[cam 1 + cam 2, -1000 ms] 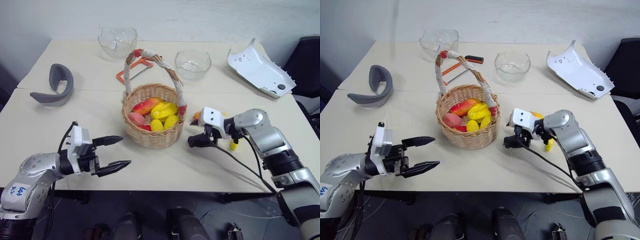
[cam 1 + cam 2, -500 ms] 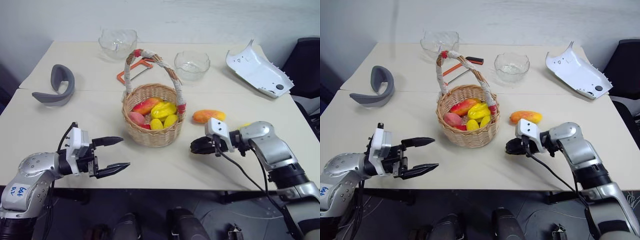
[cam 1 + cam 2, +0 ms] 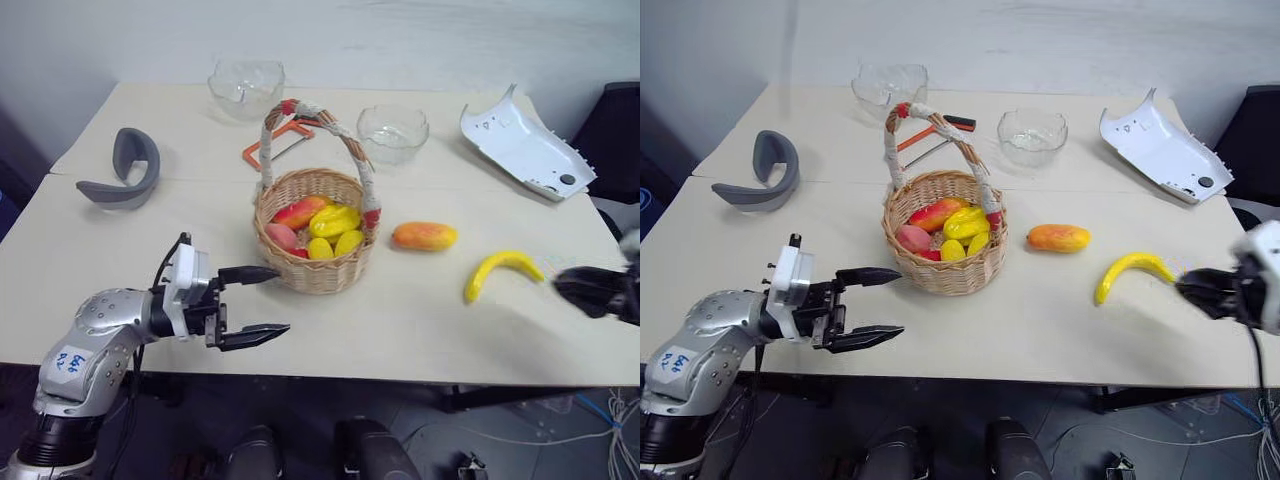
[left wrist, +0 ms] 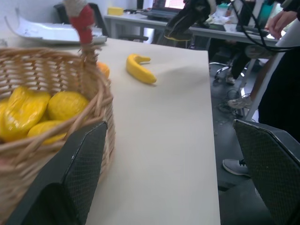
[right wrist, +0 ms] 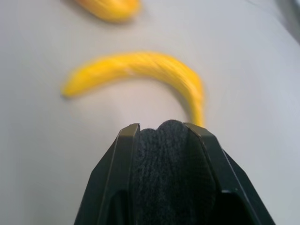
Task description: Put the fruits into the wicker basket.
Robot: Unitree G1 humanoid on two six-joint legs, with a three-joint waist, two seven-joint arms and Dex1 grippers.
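Banana and mango lie bare on the worktop, both out of the wicker basket, which already has several yellow and red fruits in it. The right end effector sits just past the banana's tip, on the side away from the basket, with its fingers pressed together and nothing in them. The banana is the closest fruit in front of it; the mango lies farther on, between the banana and the basket. I think the next job is to pick up the banana. To do it well, the fingers should open wide first, then come down over the thick middle of the curve, not the thin tip, so it does not spin or slip. The left end effector waits open and empty, with the basket just beside its upper finger. It should keep clear of the tall handle.
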